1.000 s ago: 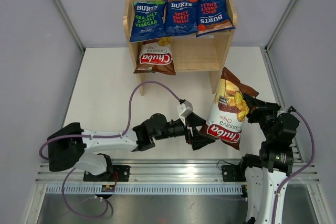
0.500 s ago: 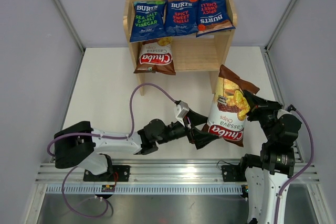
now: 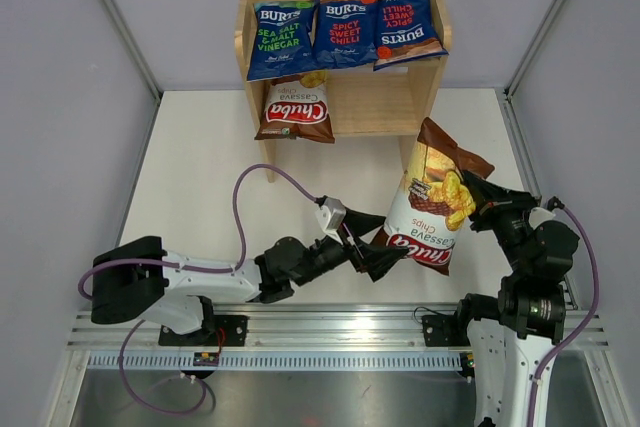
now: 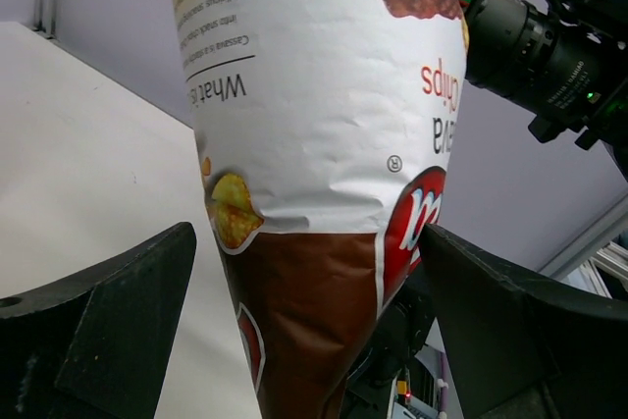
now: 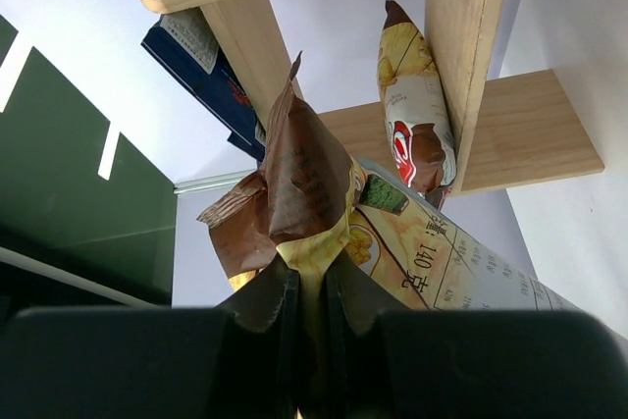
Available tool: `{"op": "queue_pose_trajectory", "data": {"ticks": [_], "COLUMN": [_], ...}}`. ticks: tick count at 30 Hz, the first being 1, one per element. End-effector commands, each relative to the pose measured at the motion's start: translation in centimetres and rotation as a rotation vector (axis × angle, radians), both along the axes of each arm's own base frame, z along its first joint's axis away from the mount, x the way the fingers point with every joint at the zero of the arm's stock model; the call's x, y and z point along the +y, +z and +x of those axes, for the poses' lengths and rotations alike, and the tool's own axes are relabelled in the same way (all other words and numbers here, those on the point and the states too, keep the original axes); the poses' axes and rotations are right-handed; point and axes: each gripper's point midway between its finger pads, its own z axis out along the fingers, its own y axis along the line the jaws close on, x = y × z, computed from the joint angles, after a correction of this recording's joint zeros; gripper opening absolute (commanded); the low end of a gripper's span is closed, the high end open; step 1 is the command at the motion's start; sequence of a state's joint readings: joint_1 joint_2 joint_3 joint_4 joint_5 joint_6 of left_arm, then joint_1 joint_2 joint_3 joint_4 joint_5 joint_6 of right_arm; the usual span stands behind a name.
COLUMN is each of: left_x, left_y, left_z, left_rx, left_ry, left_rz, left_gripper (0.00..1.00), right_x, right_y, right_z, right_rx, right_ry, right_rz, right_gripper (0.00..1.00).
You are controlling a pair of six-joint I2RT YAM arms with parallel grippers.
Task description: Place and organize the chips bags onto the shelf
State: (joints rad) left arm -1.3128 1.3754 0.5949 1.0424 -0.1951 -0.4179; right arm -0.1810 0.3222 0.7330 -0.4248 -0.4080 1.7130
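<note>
My right gripper [image 3: 472, 199] is shut on the crumpled top edge of a brown-and-white Chuba chips bag [image 3: 428, 209] and holds it hanging above the table; the pinch shows in the right wrist view [image 5: 309, 313]. My left gripper [image 3: 383, 245] is open, its jaws standing either side of that bag's bottom end [image 4: 314, 321]. The wooden shelf [image 3: 425, 87] stands at the far side. Three blue Burts bags [image 3: 345, 29] lie on its top tier. A second Chuba bag [image 3: 296, 107] leans at the left of the lower tier.
The shelf's right side panel [image 5: 471, 66] and lower board rise just beyond the held bag in the right wrist view, with the shelved Chuba bag [image 5: 417, 105] behind. White enclosure walls flank the table. A metal rail [image 3: 320, 332] runs along the near edge.
The right gripper has carried the held bag slightly up. The left arm's wrist has drawn back to the left, its open jaws staying at the bag's bottom end.
</note>
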Motion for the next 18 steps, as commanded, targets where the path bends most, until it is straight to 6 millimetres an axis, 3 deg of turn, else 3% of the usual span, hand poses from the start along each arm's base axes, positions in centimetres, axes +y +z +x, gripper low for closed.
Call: {"op": "queue_pose_trajectory", "data": {"ticks": [1,4,7,8,12,14,15,17,18], "left_x": [0.7,0.2,0.1,0.2,0.9,1.3,1.4,2.1,2.5], "left_y": [4.5,5.5,6.4,6.6,6.7,6.2,5.8,5.7,5.6], "left_z": [-0.3,-1.9,-3.2,-3.3,-3.2,-2.8,-2.7,-2.6,-2.8], "left_rx": [-0.096,-0.121,-0.127,-0.121,-0.105,-0.086,-0.067,-0.046,-0.032], "left_ry": [-0.005,-0.09,-0.135,-0.138,-0.121,-0.094,-0.09,-0.084,-0.091], "left_rz": [-0.125,-0.184,-0.233,-0.244,-0.249,-0.236,-0.225,-0.23,-0.232], "left_gripper": [0.99,0.96,0.69,0.53,0.27,0.2,0.18,0.11,0.07], "right_x": [1.2,0.9,0.8,0.8,0.1,-0.5,-0.7,-1.1,-1.5], "right_y": [3.9,3.6,3.0,2.8,2.2,2.3,2.0,1.8,1.4], "right_z": [-1.9,-1.9,-1.7,-1.7,-1.7,-1.5,-1.4,-1.3,-1.2], "right_rx": [-0.119,-0.115,-0.108,-0.106,-0.09,-0.096,-0.089,-0.091,-0.085], "right_ry": [0.062,0.043,0.04,0.035,-0.014,-0.057,-0.071,-0.097,-0.12], "right_rz": [0.025,0.033,0.044,0.039,-0.017,-0.082,-0.102,-0.161,-0.203], "right_gripper": [0.0,0.0,0.0,0.0,0.02,0.11,0.27,0.49,0.52]}}
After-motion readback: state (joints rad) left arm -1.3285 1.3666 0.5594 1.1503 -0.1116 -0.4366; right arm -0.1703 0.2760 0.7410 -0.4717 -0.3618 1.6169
